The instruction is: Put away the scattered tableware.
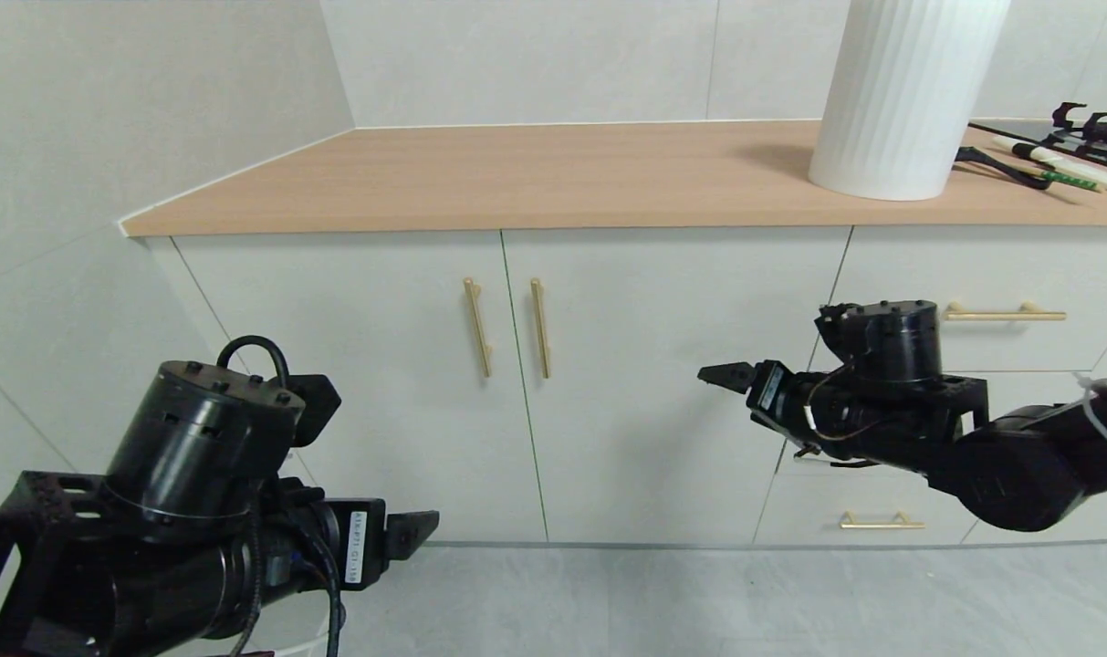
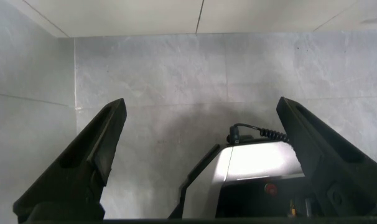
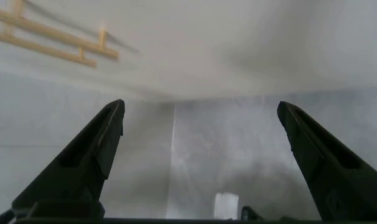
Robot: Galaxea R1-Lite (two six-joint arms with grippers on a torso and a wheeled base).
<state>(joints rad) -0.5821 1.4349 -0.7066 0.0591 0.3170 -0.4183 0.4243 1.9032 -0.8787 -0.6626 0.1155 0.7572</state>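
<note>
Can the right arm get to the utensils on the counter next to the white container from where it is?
Probably, after rising: the right gripper hangs open below the countertop, before a cabinet door. The white container stands beside the utensils, not blocking.

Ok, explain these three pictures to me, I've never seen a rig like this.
It is a robot with two black arms. The wide picture comes from a camera on its head, looking at white cabinets under a wooden worktop. The left arm shows low on the left, the right arm on the right. The other two pictures come from a camera on each wrist: the left fingers and the right fingers frame those views, spread open and holding nothing. On the worktop stand a white ribbed container and, beside it at the far right, some long utensils.
</note>
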